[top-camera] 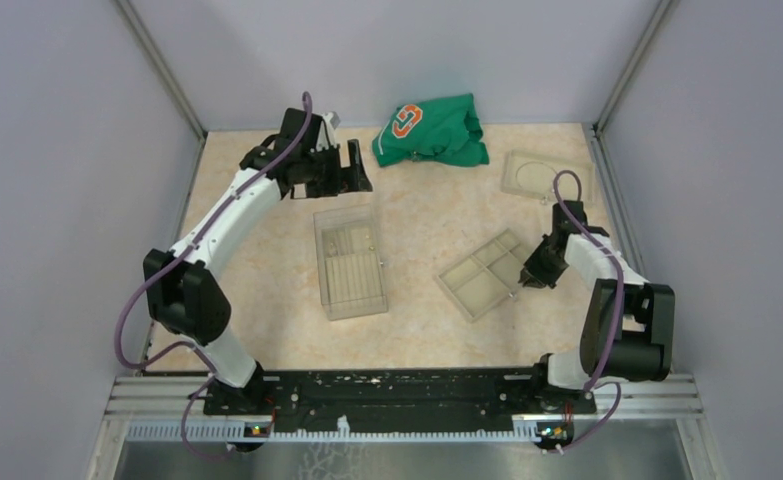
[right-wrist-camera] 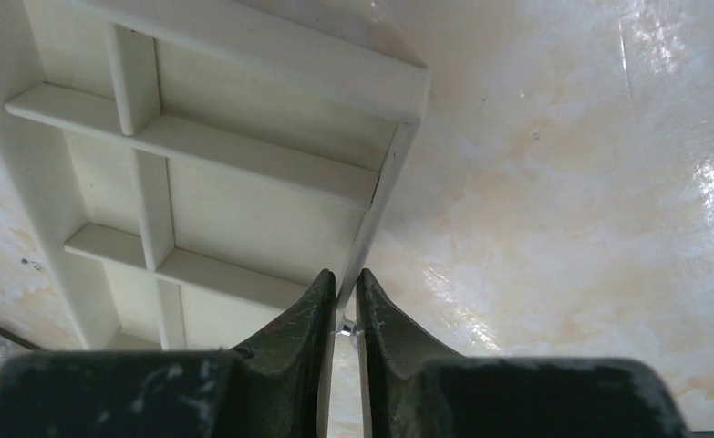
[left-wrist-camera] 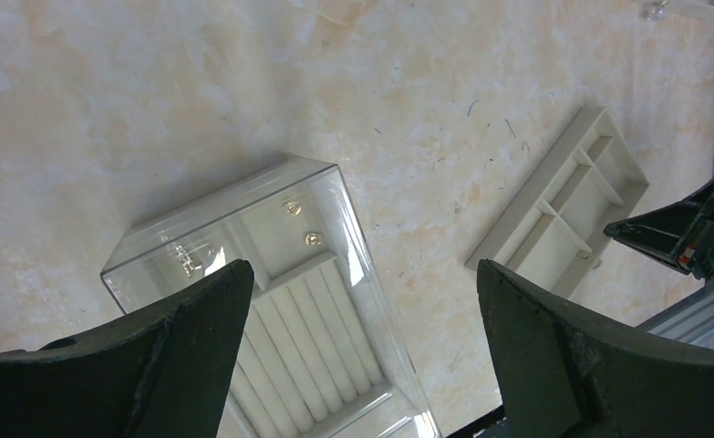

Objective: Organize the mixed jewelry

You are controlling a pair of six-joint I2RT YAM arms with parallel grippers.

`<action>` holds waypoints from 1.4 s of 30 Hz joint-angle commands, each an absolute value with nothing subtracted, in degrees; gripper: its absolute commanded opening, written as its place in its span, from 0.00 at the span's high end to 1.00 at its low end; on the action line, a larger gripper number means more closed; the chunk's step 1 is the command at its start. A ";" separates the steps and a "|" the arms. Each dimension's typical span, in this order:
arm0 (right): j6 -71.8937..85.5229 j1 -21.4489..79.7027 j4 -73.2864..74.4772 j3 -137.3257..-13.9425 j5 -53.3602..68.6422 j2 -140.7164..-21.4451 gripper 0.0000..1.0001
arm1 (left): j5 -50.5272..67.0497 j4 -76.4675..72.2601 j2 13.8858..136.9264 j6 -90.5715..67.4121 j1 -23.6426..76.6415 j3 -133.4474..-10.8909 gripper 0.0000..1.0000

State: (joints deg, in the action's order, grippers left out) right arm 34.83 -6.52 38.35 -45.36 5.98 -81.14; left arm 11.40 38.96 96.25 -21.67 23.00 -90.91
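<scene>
While the left gripper (left-wrist-camera: 364,274) is held apart near the far-left corner, a tiny silvery piece (right-wrist-camera: 345,328) is clamped in the right gripper (right-wrist-camera: 345,279) at the rim of the beige tray (right-wrist-camera: 385,196) toward the right edge, and its pick-up at that rim is judged under way.

Right wrist view: tray (right-wrist-camera: 243,210) cut off at top and left edges; a tiny glint (right-wrist-camera: 346,328) between the right gripper (right-wrist-camera: 346,281) jaws, too small to identify. Left wrist view: box (left-wrist-camera: 243,196), near end hidden behind the left finger (left-wrist-camera: 180,338) and cut by the lower edge; at least three pieces (left-wrist-camera: 312,239) inside, too small to name.
</scene>
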 commanded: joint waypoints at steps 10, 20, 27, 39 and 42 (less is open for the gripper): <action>31.09 -5.10 35.86 -49.34 -1.98 -85.65 1.00 | 3.92 37.73 93.56 -24.05 21.36 -86.30 0.02; 25.88 7.52 44.52 -71.39 -2.93 -91.95 1.00 | 3.96 38.79 86.64 -25.33 14.48 -78.59 0.02; 20.69 18.05 49.68 -86.22 2.44 -102.04 1.00 | 8.20 34.96 84.13 -26.08 14.23 -72.71 0.01; 17.52 23.35 53.54 -95.45 6.55 -112.74 1.00 | 10.64 31.96 86.75 -27.35 14.59 -70.16 0.02; 17.48 24.18 54.31 -96.86 6.55 -114.13 1.00 | 10.68 32.37 87.86 -27.09 14.51 -70.16 0.02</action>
State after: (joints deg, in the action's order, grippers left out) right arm 18.48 22.31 52.60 -92.49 5.30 -113.36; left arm 9.37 34.44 86.52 -27.05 14.52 -70.57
